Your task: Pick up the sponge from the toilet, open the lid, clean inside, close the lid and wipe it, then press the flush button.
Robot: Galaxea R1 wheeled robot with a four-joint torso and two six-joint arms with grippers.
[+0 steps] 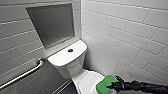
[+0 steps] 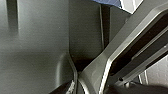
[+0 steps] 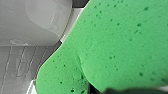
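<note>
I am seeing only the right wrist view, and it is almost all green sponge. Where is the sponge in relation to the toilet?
Observer: In the head view, the right end effector holds the sponge at the bowl end of the toilet, in front of the cistern.
Operator: Where is the flush button from there?
Observer: The flush button sits on the cistern top, farther back toward the wall, apart from the sponge.

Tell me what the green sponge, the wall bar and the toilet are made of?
The sponge looks like soft foam: green, matte, full of tiny holes. The bar seems metal, silvery and shiny. The toilet is probably glazed ceramic, white and glossy.
</note>
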